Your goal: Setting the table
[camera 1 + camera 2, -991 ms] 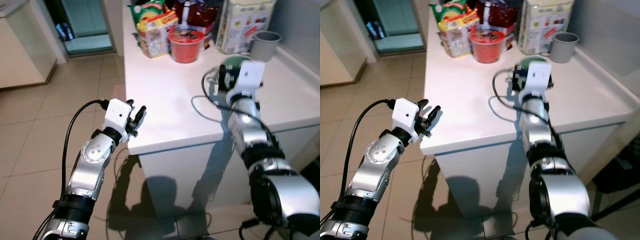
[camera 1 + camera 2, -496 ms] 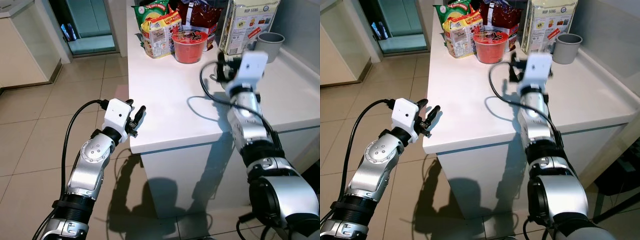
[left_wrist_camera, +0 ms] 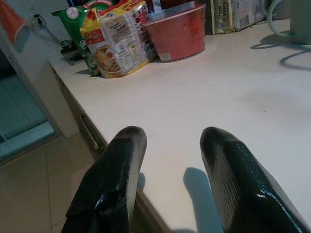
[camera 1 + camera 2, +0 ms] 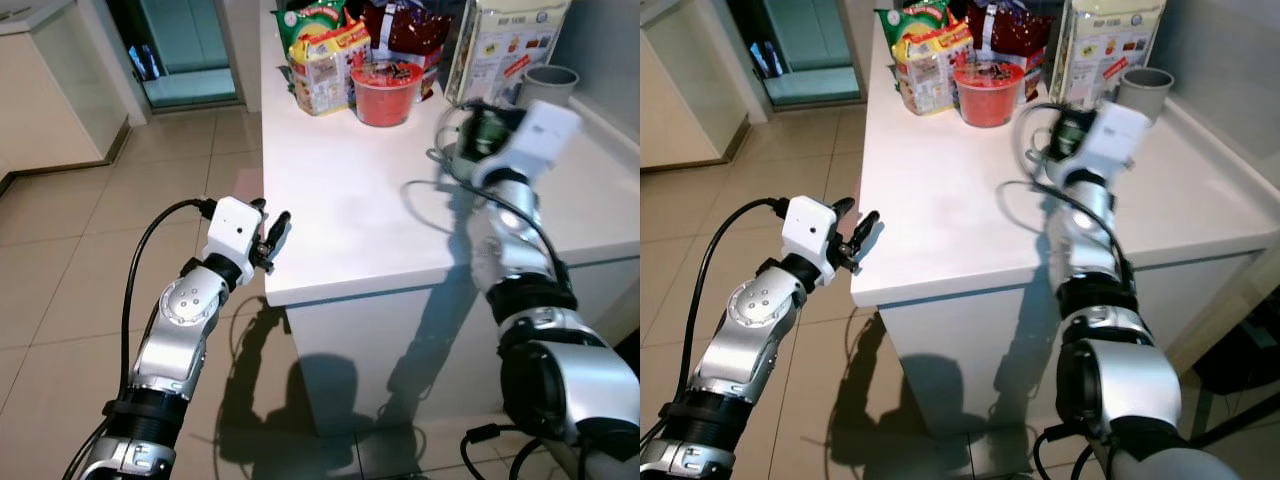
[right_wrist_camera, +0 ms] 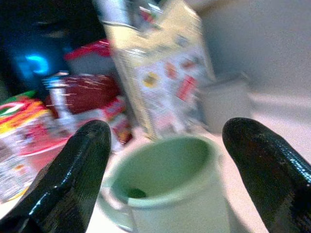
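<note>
A pale green mug (image 5: 167, 187) stands upright on the white counter (image 4: 350, 200), in front of a cereal box (image 4: 505, 50). My right gripper (image 5: 167, 127) is open, one black finger on each side of the mug and neither visibly touching it. From the head, that gripper (image 4: 476, 138) is over the counter's right part, just ahead of its white wrist block. My left gripper (image 4: 276, 230) is open and holds nothing. It hovers at the counter's front left corner, with its fingers (image 3: 121, 165) pointing across the top.
At the counter's far end stand a red noodle bowl (image 4: 388, 90), noodle packets (image 4: 325, 60), a dark red bag (image 4: 405, 25) and a grey cup (image 4: 545, 85). A black cable loops above the counter beside my right arm. Tiled floor and a doorway lie to the left.
My right wrist has swung to the right, and the gripper now sits around the green mug. The head view shifted slightly. My left arm has stayed put.
</note>
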Controlling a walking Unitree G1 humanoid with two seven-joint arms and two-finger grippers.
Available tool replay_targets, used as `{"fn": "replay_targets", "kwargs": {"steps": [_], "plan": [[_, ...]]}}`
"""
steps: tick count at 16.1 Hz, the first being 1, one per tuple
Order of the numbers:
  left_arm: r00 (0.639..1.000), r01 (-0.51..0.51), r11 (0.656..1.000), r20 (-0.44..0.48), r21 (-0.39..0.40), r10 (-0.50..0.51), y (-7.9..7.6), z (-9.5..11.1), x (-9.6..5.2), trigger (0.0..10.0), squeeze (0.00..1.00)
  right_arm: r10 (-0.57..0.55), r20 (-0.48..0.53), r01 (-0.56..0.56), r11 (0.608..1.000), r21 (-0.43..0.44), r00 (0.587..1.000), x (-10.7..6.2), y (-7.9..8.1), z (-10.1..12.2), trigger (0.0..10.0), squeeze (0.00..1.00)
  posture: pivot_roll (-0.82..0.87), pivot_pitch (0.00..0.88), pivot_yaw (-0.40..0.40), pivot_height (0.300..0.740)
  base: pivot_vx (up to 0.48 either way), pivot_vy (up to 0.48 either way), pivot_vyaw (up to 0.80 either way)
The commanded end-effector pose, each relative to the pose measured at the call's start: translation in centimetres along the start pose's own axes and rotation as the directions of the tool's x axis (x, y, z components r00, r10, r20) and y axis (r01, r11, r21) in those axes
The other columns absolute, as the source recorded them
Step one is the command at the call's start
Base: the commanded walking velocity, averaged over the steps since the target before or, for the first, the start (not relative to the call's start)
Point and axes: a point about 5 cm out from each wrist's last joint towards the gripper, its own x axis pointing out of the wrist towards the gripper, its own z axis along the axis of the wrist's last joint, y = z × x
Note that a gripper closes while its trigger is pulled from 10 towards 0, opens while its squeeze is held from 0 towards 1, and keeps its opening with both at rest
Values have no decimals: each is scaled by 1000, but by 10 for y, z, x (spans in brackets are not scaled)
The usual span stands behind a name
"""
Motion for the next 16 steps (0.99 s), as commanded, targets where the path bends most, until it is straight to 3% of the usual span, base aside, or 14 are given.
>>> {"fn": "replay_targets", "kwargs": {"steps": [1,10,13,14,15,16], "plan": [[1000,1,1000,1,24,-1,3,2,-2,10000,0,-40,-44,43,997,65,998,4,-1,0,10000,0,67,0,108,740,0,0,0],[1000,9,1000,-5,30,-9,4,2,-3,10000,0,-105,-241,143,979,144,965,-4,-10,-28,10000,0,63,0,119,740,0,0,0],[1000,12,999,-10,38,-12,6,2,-4,10000,0,-119,-279,159,979,126,953,-7,-13,-35,10000,0,65,0,123,740,0,0,0],[1000,13,999,-11,39,-13,6,2,-5,10000,0,-121,-281,157,981,112,952,-7,-13,-35,7490,0,69,0,124,740,0,0,0],[1000,13,999,-11,40,-13,6,2,-5,10000,0,-127,-285,165,980,112,950,-7,-13,-36,0,0,70,0,124,740,0,0,0],[1000,14,999,-13,41,-13,7,2,-6,10000,0,-132,-301,174,977,120,945,-8,-14,-37,0,0,72,0,124,740,0,0,0]]}}
